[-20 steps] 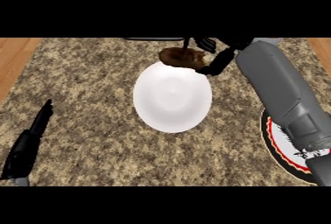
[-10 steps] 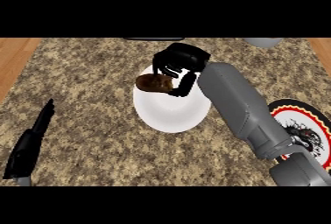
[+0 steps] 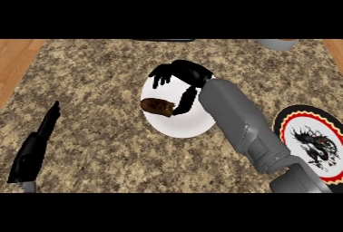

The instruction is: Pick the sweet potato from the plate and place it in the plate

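Observation:
The brown sweet potato [image 3: 157, 105] lies on the left part of the white plate [image 3: 181, 127] at the counter's middle. My right hand [image 3: 182, 72] hovers over the plate's far edge, its fingers [image 3: 161, 80] loosely bent and lifted off the potato. The thumb [image 3: 186, 100] reaches down and touches the potato's right end. My grey right forearm [image 3: 244, 122] covers the plate's right side. The left hand [image 3: 32, 152] rests open at the left edge, far from both plates.
A plate with a black and red rim and a dark emblem [image 3: 313, 140] sits at the right, partly under my forearm. A grey vessel [image 3: 275, 43] shows at the top right edge. Wood borders the speckled counter at the left.
My right hand carried the sweet potato from beyond the white plate's far rim down onto the plate. The fingers have since lifted off it. The left hand has stayed still.

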### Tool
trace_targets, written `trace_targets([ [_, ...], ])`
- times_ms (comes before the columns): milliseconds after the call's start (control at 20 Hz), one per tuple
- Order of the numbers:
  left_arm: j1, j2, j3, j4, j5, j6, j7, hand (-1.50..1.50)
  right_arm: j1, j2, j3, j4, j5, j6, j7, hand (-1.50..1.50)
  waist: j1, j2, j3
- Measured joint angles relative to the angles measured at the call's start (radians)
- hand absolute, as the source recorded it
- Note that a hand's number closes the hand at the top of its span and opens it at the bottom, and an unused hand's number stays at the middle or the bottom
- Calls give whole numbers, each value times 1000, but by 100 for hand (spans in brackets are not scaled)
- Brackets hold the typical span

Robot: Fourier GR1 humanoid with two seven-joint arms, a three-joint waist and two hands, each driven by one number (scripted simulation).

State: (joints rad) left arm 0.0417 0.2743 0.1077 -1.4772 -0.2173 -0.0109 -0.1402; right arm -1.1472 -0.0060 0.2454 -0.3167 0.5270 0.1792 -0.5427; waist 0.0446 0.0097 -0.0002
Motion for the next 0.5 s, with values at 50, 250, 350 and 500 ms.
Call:
trace_targets([
  [50,-8,-5,-3,1,-5,3,9,0,4,1,-3,0,-15,-4,-4,-150,-1,0,0],
  [250,-8,-13,-8,3,-11,5,4,0,-3,4,-61,3,-112,-9,-7,-150,6,2,0],
  [350,-1,-5,-1,-9,-4,-3,12,0,-19,2,-119,8,-163,-7,0,-150,1,1,1],
  [500,1,-5,2,-20,-3,-4,18,0,-22,-25,-192,33,-218,-23,-3,-150,-1,3,1],
])
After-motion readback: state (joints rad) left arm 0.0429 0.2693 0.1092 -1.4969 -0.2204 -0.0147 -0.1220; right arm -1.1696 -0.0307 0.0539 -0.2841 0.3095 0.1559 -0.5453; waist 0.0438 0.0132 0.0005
